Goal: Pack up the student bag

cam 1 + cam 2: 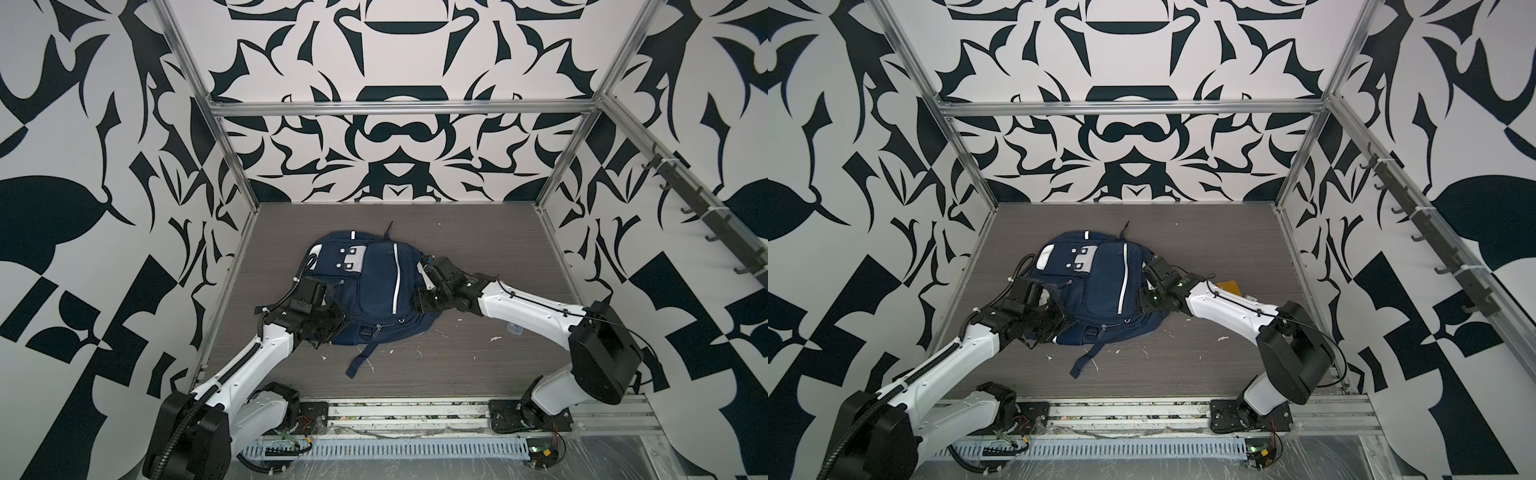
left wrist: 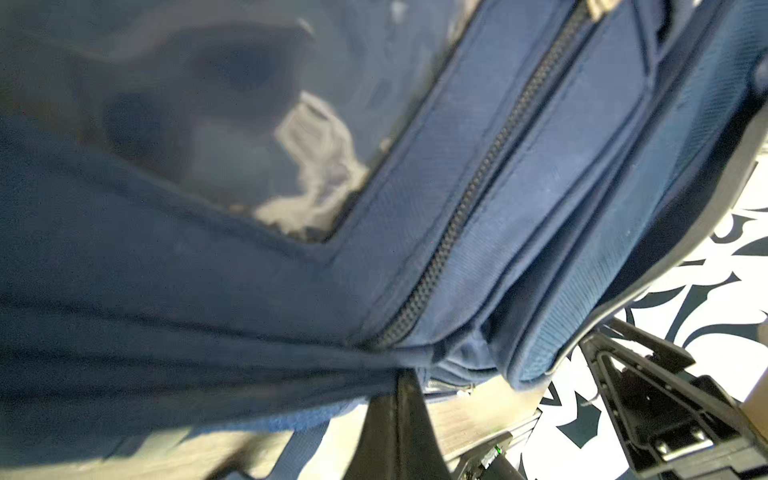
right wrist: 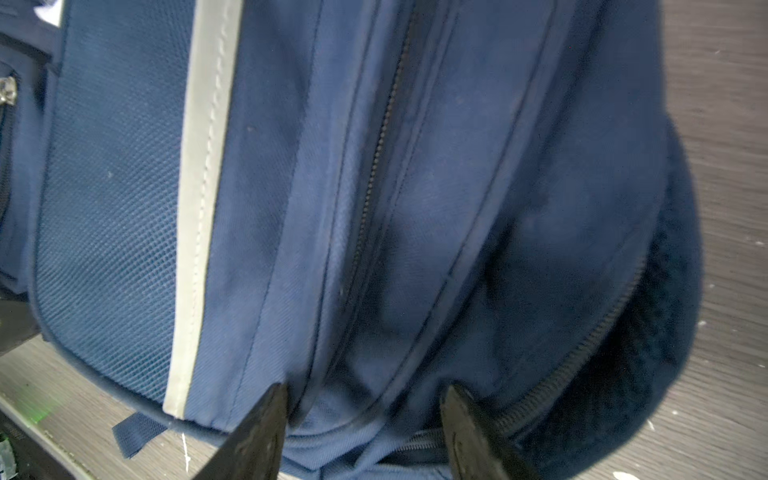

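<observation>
Top views, both: student bag [image 1: 374, 286] [image 1: 1100, 286] lies flat, front face up, mid tabletop [image 1: 478, 365], a little left of centre, between the two arms. Loose strap [image 1: 360, 358] trails off its near edge onto the wood. White flecks are scattered on the tabletop around it. Left arm [image 1: 270, 345] reaches to the bag's near-left edge; right arm [image 1: 523, 305] meets its right side.

Left wrist view: left fingers [image 2: 399, 419] are closed together, no gap showing. Folds of navy cloth from the bag's edge run into the tips and bunch there, a pinch hold on the fabric. Pocket zip [image 2: 469, 208] runs diagonally across the panel beyond, closed along the length in sight. Much of this view is blurred.

Right wrist view: right fingers [image 3: 266, 432] stand partly apart, one on either side of a thick ridge of the bag's side panel. Cloth fills the gap and both tips press into it, a wide grip on the bag. Side zip [image 3: 382, 166] runs up from between them; white reflective stripe [image 3: 199, 208] lies just beside.
</observation>
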You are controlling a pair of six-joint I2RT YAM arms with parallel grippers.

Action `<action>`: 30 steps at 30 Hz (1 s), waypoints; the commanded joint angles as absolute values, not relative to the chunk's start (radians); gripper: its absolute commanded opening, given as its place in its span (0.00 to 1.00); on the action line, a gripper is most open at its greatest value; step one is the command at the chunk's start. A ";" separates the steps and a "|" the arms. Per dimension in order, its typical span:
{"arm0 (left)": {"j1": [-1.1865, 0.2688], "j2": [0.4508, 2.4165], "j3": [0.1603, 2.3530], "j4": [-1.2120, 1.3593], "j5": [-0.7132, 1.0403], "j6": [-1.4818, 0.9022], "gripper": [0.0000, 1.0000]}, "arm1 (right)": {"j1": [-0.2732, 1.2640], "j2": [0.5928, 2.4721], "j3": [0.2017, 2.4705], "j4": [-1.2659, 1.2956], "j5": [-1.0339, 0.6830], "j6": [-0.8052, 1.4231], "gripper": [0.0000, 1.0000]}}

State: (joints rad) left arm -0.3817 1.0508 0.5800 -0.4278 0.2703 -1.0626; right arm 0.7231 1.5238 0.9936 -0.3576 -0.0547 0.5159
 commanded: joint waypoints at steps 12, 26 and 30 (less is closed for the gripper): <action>-0.390 1.059 0.709 -0.325 0.383 -1.086 0.00 | 0.757 1.384 1.216 -0.567 0.039 0.379 0.84; -0.446 1.168 0.806 -0.167 0.416 -1.179 0.00 | 0.871 1.064 0.890 -0.454 -0.032 0.499 0.86; -0.458 1.180 0.806 -0.149 0.421 -1.186 0.00 | 0.870 1.084 0.836 -0.401 -0.069 0.517 0.82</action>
State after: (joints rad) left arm -0.4473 1.1790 0.7597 -0.2485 0.3832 -1.1717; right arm 0.8707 1.0733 0.8501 -0.5014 -0.0303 0.4843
